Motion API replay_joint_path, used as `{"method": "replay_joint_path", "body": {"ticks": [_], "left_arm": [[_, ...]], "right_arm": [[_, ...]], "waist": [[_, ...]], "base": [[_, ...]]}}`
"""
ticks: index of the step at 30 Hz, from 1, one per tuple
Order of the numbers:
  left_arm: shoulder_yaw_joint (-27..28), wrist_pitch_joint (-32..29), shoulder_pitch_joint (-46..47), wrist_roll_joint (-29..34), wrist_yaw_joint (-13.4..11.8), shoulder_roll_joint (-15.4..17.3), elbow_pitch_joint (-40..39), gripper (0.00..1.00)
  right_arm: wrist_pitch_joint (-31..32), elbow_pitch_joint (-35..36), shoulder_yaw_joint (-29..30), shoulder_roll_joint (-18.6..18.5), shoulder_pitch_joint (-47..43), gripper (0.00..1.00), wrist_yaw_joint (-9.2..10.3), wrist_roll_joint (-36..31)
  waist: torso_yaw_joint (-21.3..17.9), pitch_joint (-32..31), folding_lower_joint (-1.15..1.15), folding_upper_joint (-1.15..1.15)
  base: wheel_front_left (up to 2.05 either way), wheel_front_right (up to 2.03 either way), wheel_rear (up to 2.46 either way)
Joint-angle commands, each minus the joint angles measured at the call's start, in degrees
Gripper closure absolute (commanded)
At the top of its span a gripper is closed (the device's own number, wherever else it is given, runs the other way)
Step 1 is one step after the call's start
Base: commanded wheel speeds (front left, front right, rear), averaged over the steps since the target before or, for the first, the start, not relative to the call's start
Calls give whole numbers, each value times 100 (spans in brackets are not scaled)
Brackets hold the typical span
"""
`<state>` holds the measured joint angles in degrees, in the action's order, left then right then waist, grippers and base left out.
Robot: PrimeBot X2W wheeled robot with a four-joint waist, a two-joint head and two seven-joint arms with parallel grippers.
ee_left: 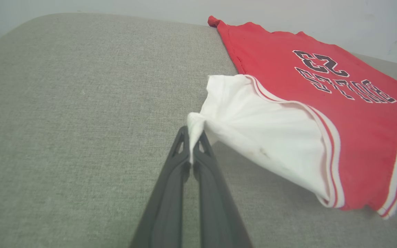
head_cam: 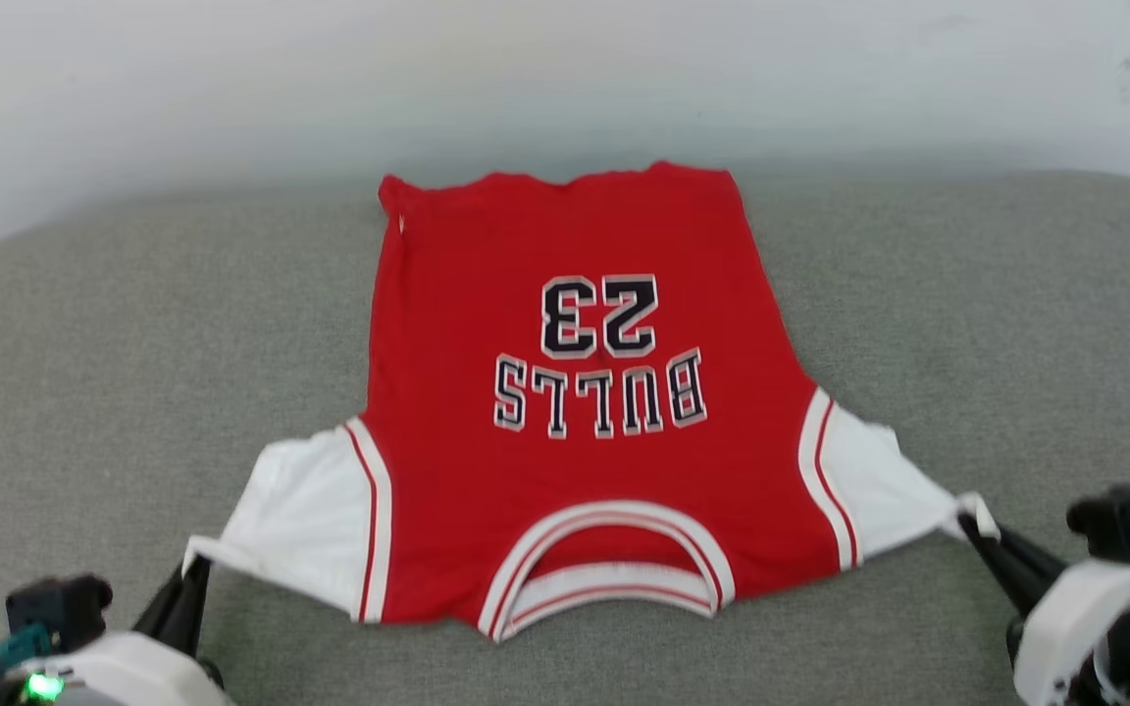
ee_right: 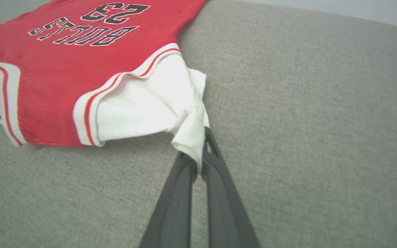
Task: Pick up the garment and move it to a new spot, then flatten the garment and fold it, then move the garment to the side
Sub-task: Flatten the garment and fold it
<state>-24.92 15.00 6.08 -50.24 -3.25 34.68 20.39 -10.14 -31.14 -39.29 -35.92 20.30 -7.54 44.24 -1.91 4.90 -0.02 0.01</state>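
Observation:
The garment point(head_cam: 565, 412), a red jersey with white sleeves and a black "BULLS 23" print facing up, lies spread on the grey cushion, collar toward me. My left gripper point(head_cam: 194, 569) is shut on the tip of the left white sleeve point(ee_left: 240, 117), pinched between its dark fingers point(ee_left: 177, 165). On the other side my right gripper point(head_cam: 969, 525) is shut on the bunched tip of the right white sleeve point(ee_right: 150, 103). Both sleeves are pulled taut outward and lifted a little off the surface. The hem lies at the far edge by the wall.
The grey fabric cushion point(head_cam: 133, 343) has rounded far corners and stretches wide on both sides of the jersey. A pale wall point(head_cam: 565, 78) rises directly behind it.

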Motion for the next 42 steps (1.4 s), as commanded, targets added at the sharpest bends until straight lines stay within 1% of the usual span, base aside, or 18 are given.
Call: {"method": "replay_joint_path", "body": {"ticks": [1,7,12,17,18,19,20,25,29,32,34,37,39,42], "left_arm": [[64,25,-121,-30,-38,-20,-5,100],[206,26,-893,-11,-173,-107,-107,100],[371,26,-1521,27,-325,-181,-278,100],[383,26,-1719,103,-356,-250,-476,100],[367,26,-1683,124,-354,-260,-515,100],[345,26,-1633,142,-353,-270,-549,100],[323,26,-1571,173,-353,-286,-589,100],[245,22,-1289,305,-388,-430,-789,100],[302,20,-1124,455,-471,-525,-1063,100],[383,20,-1067,600,-536,-581,-1322,100],[431,20,-993,699,-553,-599,-1484,100],[421,20,-817,835,-530,-648,-1687,100],[392,20,-672,923,-493,-703,-1789,100],[375,21,-430,1050,-431,-798,-1915,100]], "right_arm": [[10,39,89,-48,-184,100,10,-19],[319,486,705,-30,-1384,100,11,-141],[677,876,1252,81,-2289,100,11,-226],[978,1244,1779,296,-2832,100,11,-421],[1032,1314,1887,350,-2873,97,11,-482],[1085,1373,2000,410,-2886,61,11,-556],[1105,1451,2116,463,-2872,0,10,-641],[1275,1898,2671,668,-2723,0,8,-926],[1382,2547,3279,561,-2340,0,8,-1112],[1629,3016,3673,459,-1857,0,8,-1216],[1865,3236,3832,335,-1381,0,8,-1316],[2364,3382,3992,317,-540,0,8,-1199],[2779,3356,3993,279,46,0,8,-1225],[3534,3138,3819,221,1031,0,8,-1328]], "waist": [[-18,-109,2,-1],[-19,-343,2,-1],[-12,-457,2,-1],[37,-433,2,-1],[46,-420,2,-1],[50,-407,2,-1],[57,-387,2,-1],[143,-273,2,-1],[196,-77,2,-1],[279,128,2,-1],[364,293,2,-1],[550,606,2,-1],[687,838,2,-1],[897,1196,2,-1]], "base": [[0,0,0],[0,0,0],[0,0,0],[0,0,0],[0,0,0],[0,0,0],[0,0,0],[0,0,0],[0,0,0],[0,0,0],[0,0,0],[0,0,0],[0,0,0],[0,0,0]]}}
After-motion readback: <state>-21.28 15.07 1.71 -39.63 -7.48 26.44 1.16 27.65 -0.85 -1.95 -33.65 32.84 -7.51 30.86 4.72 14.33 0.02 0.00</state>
